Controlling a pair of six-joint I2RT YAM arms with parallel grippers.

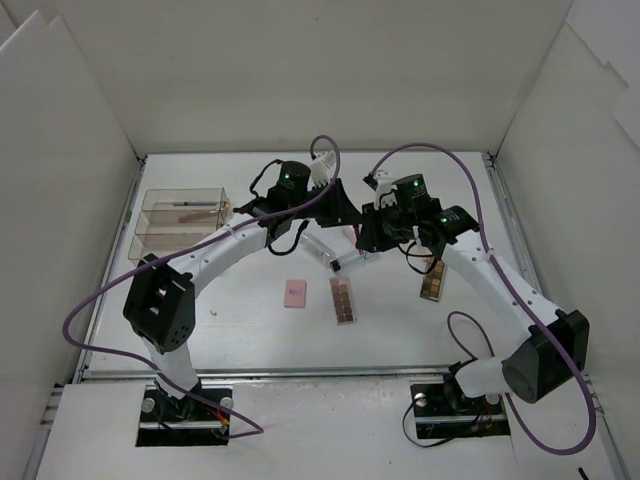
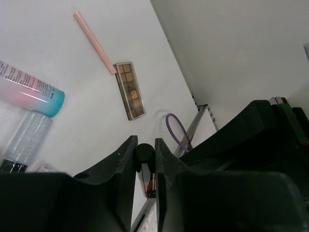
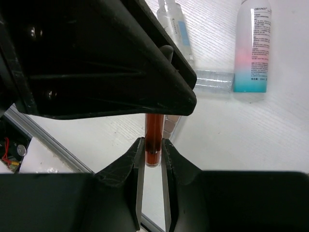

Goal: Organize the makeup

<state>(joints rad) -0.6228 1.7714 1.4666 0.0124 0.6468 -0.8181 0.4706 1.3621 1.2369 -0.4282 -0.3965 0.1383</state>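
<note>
Both arms are pinching one slim red-brown plastic stick (image 3: 154, 126): the left gripper (image 2: 145, 145) is clamping its black cap (image 2: 144, 153), the right gripper (image 3: 152, 142) is squeezing its body. It looks light, stiff and slick; mid-body seems the best place to grip.

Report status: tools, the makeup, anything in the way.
Left tool shut on red-brown stick, cap end. Right tool shut on its other end. Nothing in the way seen.
</note>
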